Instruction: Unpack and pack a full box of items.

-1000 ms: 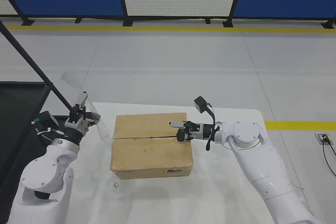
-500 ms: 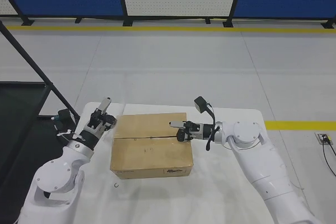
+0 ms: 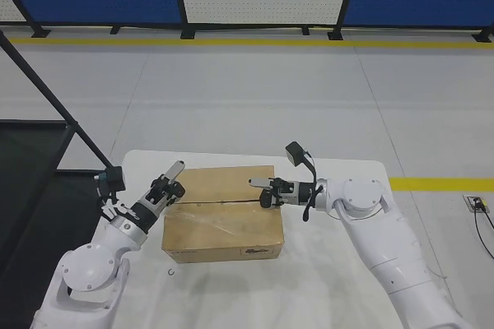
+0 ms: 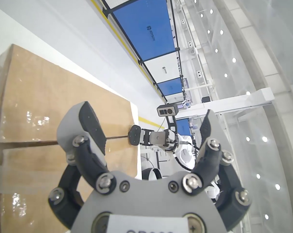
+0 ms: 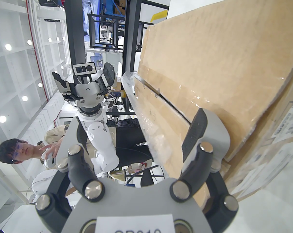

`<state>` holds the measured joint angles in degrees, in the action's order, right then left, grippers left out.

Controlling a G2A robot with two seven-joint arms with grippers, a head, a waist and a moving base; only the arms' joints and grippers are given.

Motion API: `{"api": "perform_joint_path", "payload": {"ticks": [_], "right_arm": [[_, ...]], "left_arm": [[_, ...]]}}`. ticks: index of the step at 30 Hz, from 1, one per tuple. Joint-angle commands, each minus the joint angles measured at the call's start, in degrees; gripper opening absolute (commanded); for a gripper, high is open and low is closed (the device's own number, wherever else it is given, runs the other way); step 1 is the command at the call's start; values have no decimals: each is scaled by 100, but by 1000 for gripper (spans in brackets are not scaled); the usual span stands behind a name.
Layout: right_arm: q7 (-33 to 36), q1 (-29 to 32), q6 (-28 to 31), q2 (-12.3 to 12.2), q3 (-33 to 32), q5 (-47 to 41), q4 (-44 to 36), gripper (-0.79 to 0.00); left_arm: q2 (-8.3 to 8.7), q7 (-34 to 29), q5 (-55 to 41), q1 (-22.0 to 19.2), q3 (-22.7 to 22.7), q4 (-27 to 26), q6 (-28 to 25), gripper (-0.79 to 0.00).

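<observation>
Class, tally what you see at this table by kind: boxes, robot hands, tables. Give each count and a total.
Cardboard box: 1
Robot hands: 2, left hand and right hand
Table: 1
Total: 4

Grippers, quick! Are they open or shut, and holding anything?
Left gripper: open, holding nothing.
Right gripper: open, holding nothing, at the cardboard box's edge.

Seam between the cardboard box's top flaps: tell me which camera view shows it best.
Right wrist view: the seam on the cardboard box runs close by as a dark slit, with glossy clear tape beside it. The top view shows most of it, but only as a thin line. The left wrist view hides part behind a finger of the left gripper.
</observation>
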<state>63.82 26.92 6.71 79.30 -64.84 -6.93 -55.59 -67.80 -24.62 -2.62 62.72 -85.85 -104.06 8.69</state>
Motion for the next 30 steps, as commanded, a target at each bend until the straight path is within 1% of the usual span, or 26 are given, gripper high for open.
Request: {"api": "perform_joint_path", "payload": {"ticks": [1, 8, 11, 18, 21, 25, 30], "right_arm": [[0, 0, 0, 0, 0, 0, 0, 0], [0, 0, 0, 0, 0, 0, 0, 0], [-91, 165, 57, -21, -26, -34, -203, 0], [213, 323, 245, -112, -151, -119, -470, 0], [443, 409, 352, -168, -268, -245, -557, 0], [805, 520, 474, -244, -402, -362, -671, 0], [1148, 605, 482, -324, -474, -409, -797, 0]], "left_arm": [[-2, 53, 7, 4, 15, -11, 19, 0], [-17, 262, -175, 26, -3, -92, -7, 0], [-24, 348, -369, 67, -66, -194, -49, 0], [-38, 621, -765, 213, -281, -456, -253, 0], [-38, 778, -1119, 388, -604, -626, -462, 0], [-19, 840, -1394, 741, -1114, -836, -691, 0], [-2, 874, -1731, 1331, -1862, -1060, -1022, 0]]}}
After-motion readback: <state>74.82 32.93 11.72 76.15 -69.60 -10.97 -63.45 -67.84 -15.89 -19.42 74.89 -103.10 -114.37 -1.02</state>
